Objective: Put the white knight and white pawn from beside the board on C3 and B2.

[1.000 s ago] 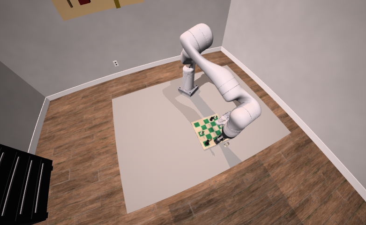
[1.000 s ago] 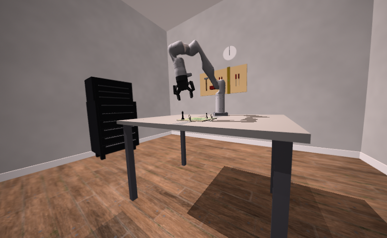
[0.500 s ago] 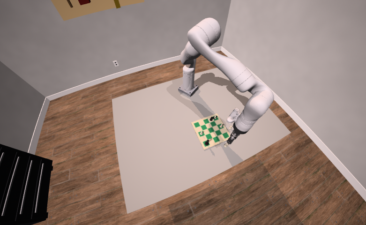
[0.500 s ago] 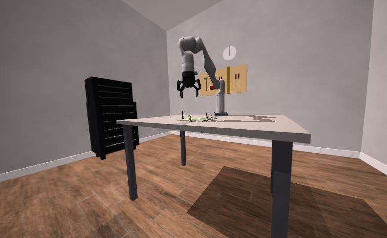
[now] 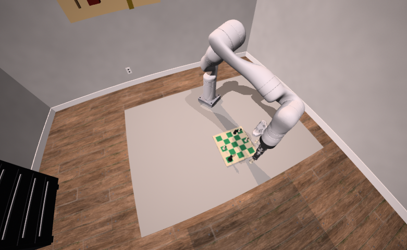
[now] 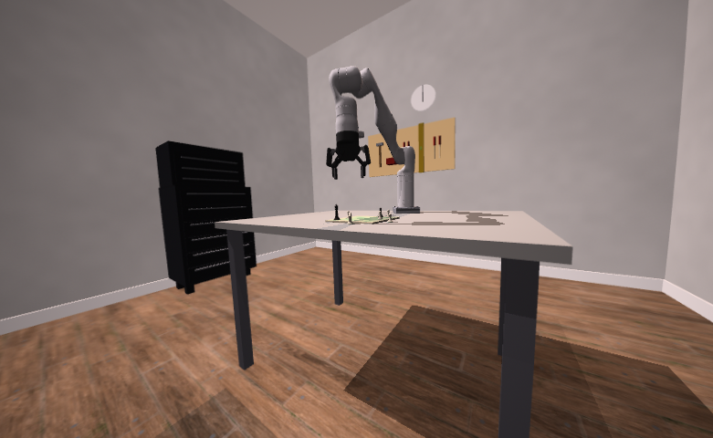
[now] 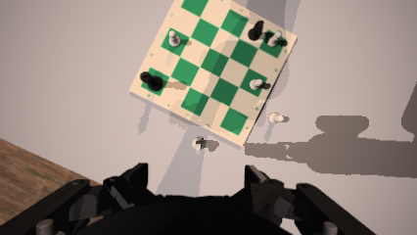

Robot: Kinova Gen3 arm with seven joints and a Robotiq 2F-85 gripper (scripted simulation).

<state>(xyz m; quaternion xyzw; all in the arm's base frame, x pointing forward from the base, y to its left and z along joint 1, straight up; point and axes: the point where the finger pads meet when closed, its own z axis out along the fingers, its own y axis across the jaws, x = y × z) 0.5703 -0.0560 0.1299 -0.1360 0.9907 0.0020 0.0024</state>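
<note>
The gripper (image 6: 348,165) hangs wide open and empty, high above the near edge of the chessboard (image 7: 162,49). Neither placement is done: in the wrist view two white pieces stand off the board, one (image 7: 199,143) at lower centre and one (image 7: 275,117) at centre right; which is knight and which pawn cannot be told.

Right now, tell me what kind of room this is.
Probably a small workshop or lab room: a pegboard of hand tools hangs on the wall, a black drawer cabinet stands on the wood floor, and the arm is mounted on a plain table with a chessboard.
</note>
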